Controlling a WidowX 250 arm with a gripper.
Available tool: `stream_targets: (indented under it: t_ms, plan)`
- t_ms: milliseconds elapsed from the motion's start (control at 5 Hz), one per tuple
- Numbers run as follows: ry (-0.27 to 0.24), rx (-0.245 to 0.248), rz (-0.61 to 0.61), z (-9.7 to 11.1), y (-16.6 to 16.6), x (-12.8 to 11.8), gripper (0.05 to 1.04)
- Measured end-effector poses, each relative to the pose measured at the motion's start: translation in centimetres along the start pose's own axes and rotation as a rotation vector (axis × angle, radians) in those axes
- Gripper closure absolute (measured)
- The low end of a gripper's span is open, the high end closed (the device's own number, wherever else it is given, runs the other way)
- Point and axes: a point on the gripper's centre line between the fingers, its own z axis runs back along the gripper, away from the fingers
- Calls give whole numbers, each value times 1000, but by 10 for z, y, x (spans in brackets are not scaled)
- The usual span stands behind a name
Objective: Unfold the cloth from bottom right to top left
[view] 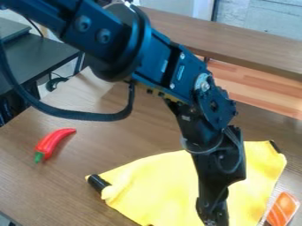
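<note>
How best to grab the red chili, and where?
Probably at mid-body of the red chili, from above, closing across its length: it lies flat on the table, long, slim and slightly curved, narrowing away from the green stem, so the ends look like poorer grips.

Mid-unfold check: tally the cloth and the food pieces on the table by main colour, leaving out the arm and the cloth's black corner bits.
Yellow: 1, the cloth
Red: 1, the pepper
Orange: 1, the striped piece
Total: 3
</note>
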Motion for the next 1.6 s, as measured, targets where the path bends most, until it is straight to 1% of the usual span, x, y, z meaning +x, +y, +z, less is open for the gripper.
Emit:
stream_targets:
  t_ms: [200, 400, 600, 800, 1000, 1200, 1400, 1600]
  plan:
    - [14, -19, 12, -6, -3, -4, 84]
    - [-23, -26, 58, -14, -17, -3, 84]
    - [-31, 34, 99, -12, -21, -4, 84]
    - [-6, 153, 141, -16, -29, -5, 84]
    - [28, 270, 139, -23, -27, -2, 84]
    - [64, 314, 148, -33, -24, -6, 84]
    - [79, 327, 153, -44, -23, -3, 84]
    - [90, 324, 163, -54, -21, -1, 84]
